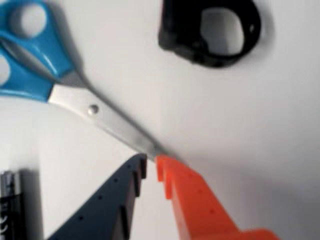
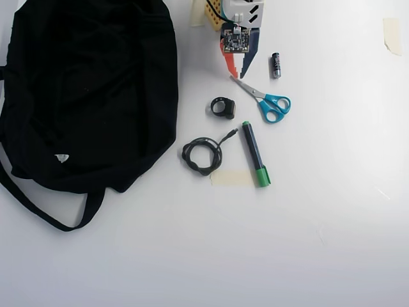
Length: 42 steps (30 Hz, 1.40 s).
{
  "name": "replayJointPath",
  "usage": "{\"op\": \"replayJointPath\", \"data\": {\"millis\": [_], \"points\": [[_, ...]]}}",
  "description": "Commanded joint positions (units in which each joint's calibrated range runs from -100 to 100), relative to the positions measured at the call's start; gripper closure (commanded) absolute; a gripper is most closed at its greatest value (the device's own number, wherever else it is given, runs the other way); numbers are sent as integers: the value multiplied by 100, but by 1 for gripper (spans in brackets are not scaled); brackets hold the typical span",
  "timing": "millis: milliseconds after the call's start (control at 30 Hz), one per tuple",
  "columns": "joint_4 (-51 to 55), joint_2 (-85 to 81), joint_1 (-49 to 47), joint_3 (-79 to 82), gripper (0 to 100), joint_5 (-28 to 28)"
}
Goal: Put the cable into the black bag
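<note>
In the overhead view the black cable (image 2: 203,153) lies coiled on the white table, one plug end pointing up and to the right. The black bag (image 2: 89,89) lies flat at the left, its strap trailing toward the bottom left. My gripper (image 2: 238,75) is at the top centre, well above the cable in that view and apart from it. In the wrist view the gripper (image 1: 151,161) has a dark blue finger and an orange finger. Their tips are nearly together and hold nothing, just at the scissors' blade tip. The cable is out of the wrist view.
Blue-handled scissors (image 2: 265,99) (image 1: 75,85) lie just below the gripper. A black ring-shaped piece (image 2: 223,107) (image 1: 210,32) lies between gripper and cable. A battery (image 2: 276,65) (image 1: 10,205), a green-capped marker (image 2: 255,153) and a strip of tape (image 2: 230,178) lie nearby.
</note>
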Motion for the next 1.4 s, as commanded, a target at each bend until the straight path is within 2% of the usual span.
{"op": "replayJointPath", "data": {"millis": [0,333,633,967,1367], "points": [[-486,846,-61,-842,97,-7],[-1554,2680,-61,-3223,97,14],[-1761,3875,21,-4724,97,35],[-2166,5867,156,-7392,97,35],[-4268,7153,253,-7823,97,386]]}}
